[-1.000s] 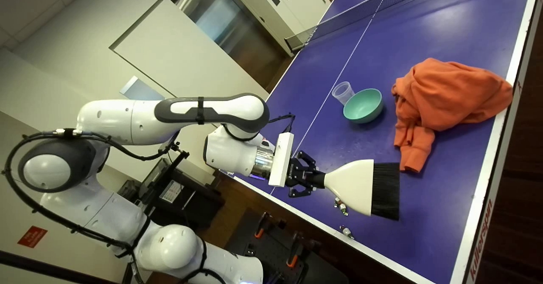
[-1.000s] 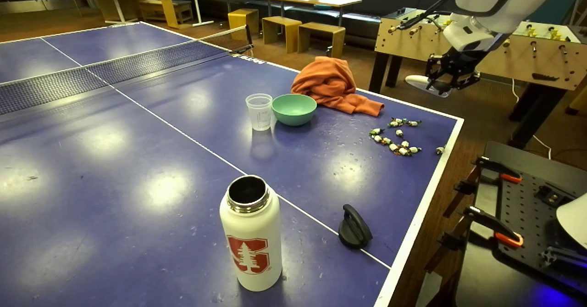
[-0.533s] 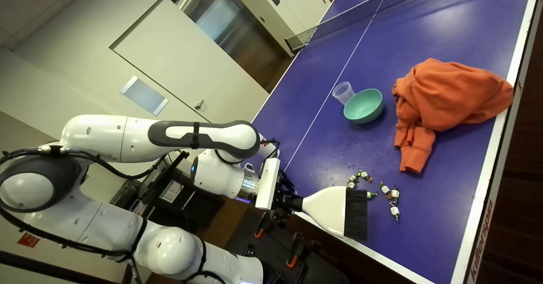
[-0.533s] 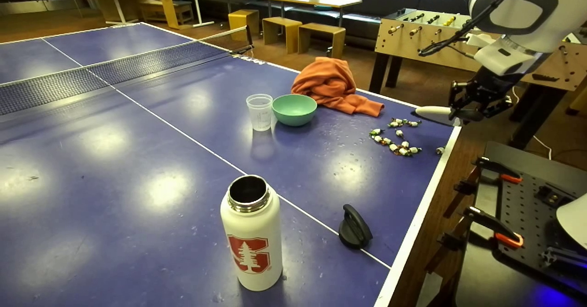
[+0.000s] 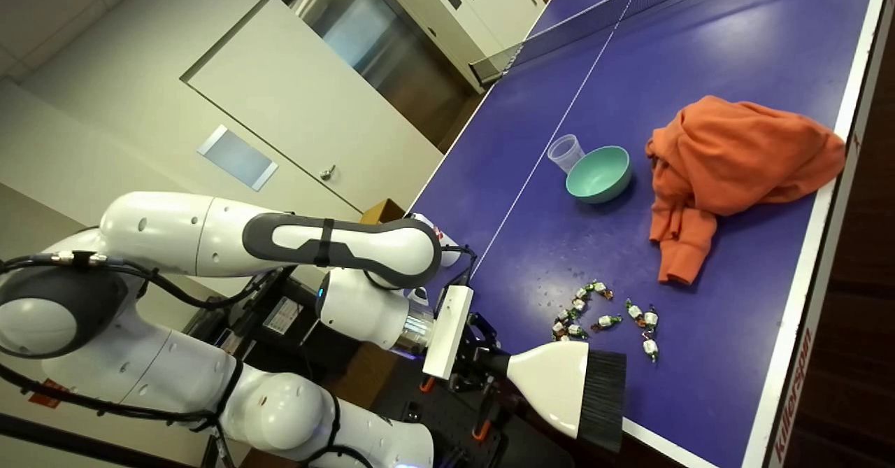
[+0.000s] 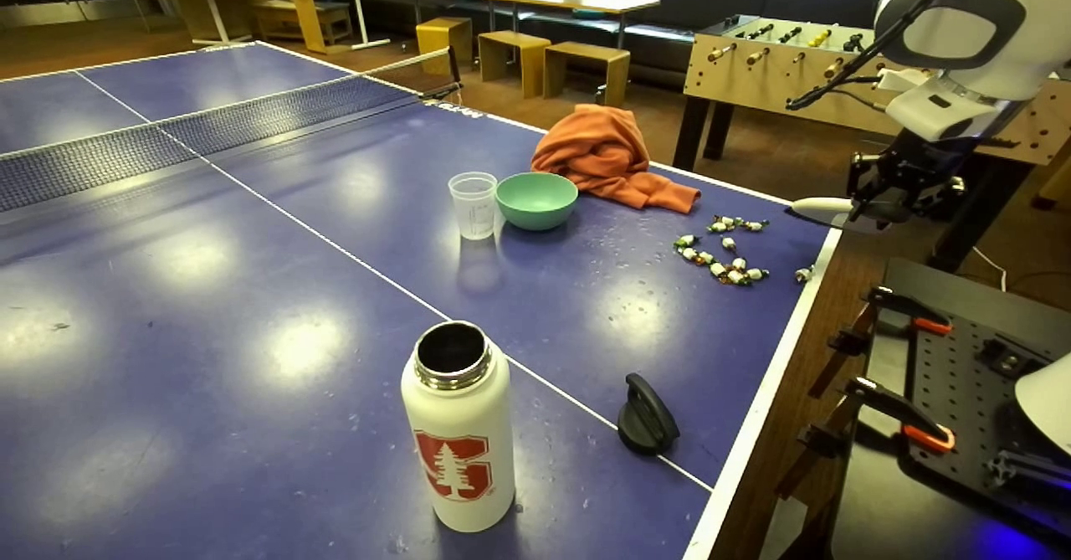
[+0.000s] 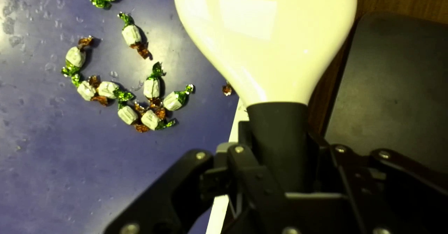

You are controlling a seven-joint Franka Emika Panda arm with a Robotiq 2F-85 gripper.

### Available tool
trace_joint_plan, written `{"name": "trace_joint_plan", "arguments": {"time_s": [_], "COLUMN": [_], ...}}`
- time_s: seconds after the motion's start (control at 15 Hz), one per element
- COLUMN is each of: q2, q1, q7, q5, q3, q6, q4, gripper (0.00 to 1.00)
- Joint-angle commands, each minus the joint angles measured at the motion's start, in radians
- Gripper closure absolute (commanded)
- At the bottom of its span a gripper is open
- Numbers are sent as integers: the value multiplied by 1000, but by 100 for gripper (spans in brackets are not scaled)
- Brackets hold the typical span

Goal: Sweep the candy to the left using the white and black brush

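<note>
The brush [image 5: 549,384] has a white fan-shaped body, black bristles and a short black handle. My gripper [image 5: 495,364] is shut on the black handle, as the wrist view [image 7: 278,139] shows. The brush also shows edge-on in an exterior view [image 6: 820,207], by the table corner; its height above the table is hard to tell. The candy [image 6: 735,275] lies in loose clusters on the blue table, to the left of the brush in the wrist view [image 7: 127,115]. A lone piece [image 6: 803,274] sits close to the table edge and is mostly hidden by the brush in the wrist view.
A teal bowl [image 6: 537,202], a clear cup [image 6: 475,208] and an orange cloth [image 6: 598,154] stand beyond the candy. A white bottle [image 6: 460,451] and a black lid [image 6: 648,418] are farther along the table. A black bench with clamps [image 6: 904,426] adjoins the edge.
My gripper and the brush have moved down and toward the table edge, uncovering candy that the brush hid in an exterior view. The candy has not moved.
</note>
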Motion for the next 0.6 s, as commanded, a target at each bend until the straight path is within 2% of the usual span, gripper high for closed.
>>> {"name": "trace_joint_plan", "arguments": {"time_s": [0.0, 0.07, 0.27, 0.33, 0.53], "q2": [-2, -2, 0, 1, -32], "q1": [-1, -1, -1, 0, -10], "q7": [-17, -22, -21, -21, -32], "q5": [0, 0, 0, 0, 0], "q3": [-17, -26, -24, -23, -50], "q6": [0, 0, 0, 0, 7], "q4": [4, 6, 1, 1, -1], "gripper": [88, 63, 63, 88, 88]}}
